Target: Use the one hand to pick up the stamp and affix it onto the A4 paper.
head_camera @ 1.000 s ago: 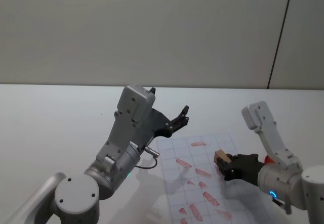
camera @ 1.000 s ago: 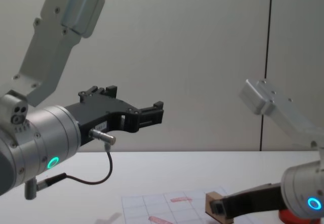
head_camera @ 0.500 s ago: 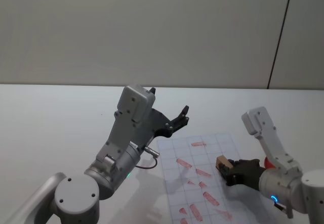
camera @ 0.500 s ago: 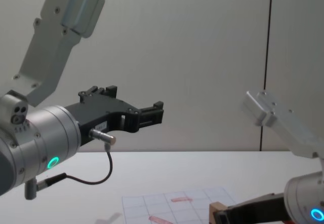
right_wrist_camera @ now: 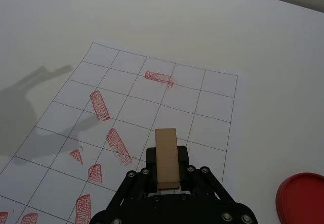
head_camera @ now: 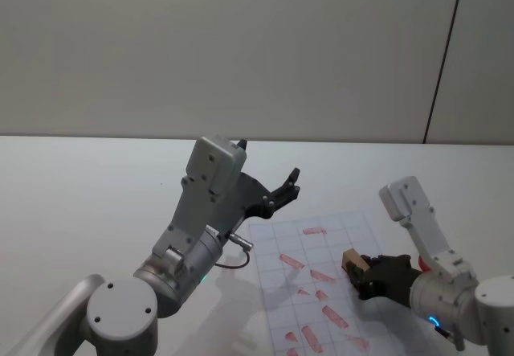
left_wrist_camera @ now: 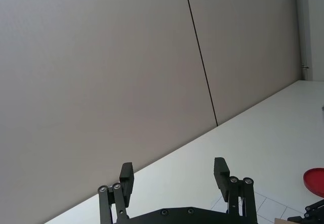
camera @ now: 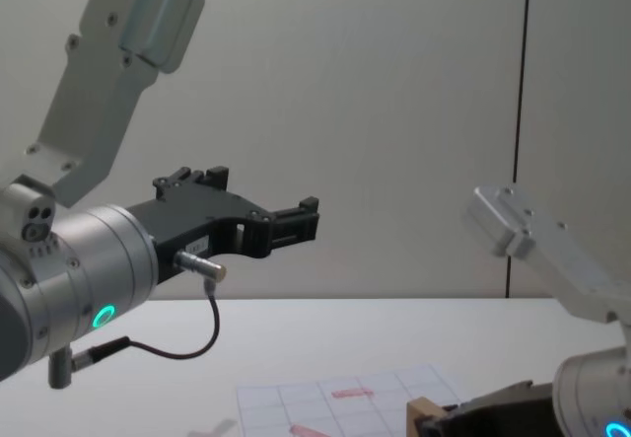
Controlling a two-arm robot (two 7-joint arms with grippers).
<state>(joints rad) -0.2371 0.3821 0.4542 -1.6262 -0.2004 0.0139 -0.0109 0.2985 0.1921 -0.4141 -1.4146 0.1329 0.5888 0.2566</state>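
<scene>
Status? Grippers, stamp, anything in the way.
Right gripper shut on stamp, over the paper. Left gripper open, raised, idle. Red ink pad beside the paper, nothing blocking.

Base of stamp (right_wrist_camera: 166,155) hidden between right tool (right_wrist_camera: 167,171) fingers; contact with A4 paper (head_camera: 337,239) cannot be told. A4 paper cut off at 6 o'clock edge, head view. ink pad (right_wrist_camera: 302,199) partly out of frame.

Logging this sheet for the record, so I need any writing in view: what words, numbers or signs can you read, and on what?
On the gridded paper, red marks: seal-like characters, too small to read.
On the wooden stamp, held by the right gripper over the paper: no writing on the faces shown.
On the red ink pad: no label visible.
On the left gripper, raised and open: a small white label, print too small to read.
</scene>
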